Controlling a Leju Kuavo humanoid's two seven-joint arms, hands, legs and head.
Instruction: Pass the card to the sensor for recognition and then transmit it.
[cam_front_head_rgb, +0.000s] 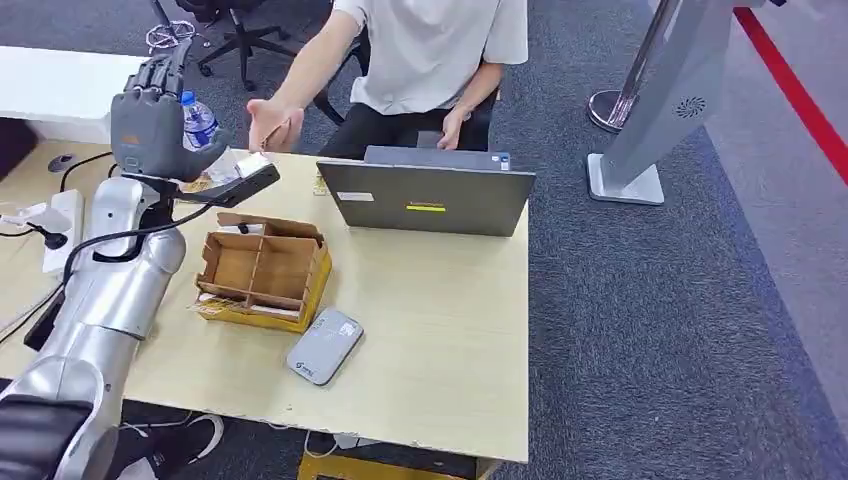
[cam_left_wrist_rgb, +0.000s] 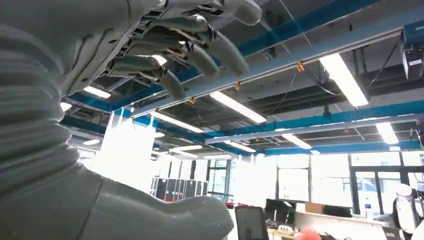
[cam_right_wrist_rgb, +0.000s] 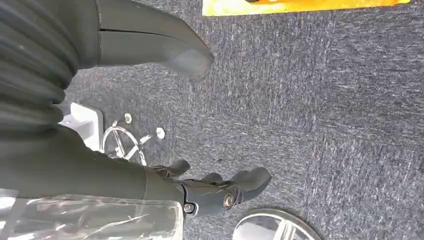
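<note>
Plainly the left hand (cam_front_head_rgb: 150, 115) is raised beyond the far-left corner of the cardboard box (cam_front_head_rgb: 262, 270), fingers spread and holding nothing. A pale flat piece (cam_front_head_rgb: 250, 163), possibly the card though I cannot be sure, lies just past the box's far edge on a dark device (cam_front_head_rgb: 235, 187), between that hand and a person's open hand (cam_front_head_rgb: 270, 125). The grey flat device (cam_front_head_rgb: 325, 345), likely the sensor, sits at the box's near-right corner with bare table around. The right hand (cam_right_wrist_rgb: 220, 192) hangs empty and loose over the floor.

Divided box (cam_front_head_rgb: 262, 270) mid-table (cam_front_head_rgb: 440, 330); sensor (cam_front_head_rgb: 325, 345) just before it; laptop (cam_front_head_rgb: 428, 195) behind, right.
</note>
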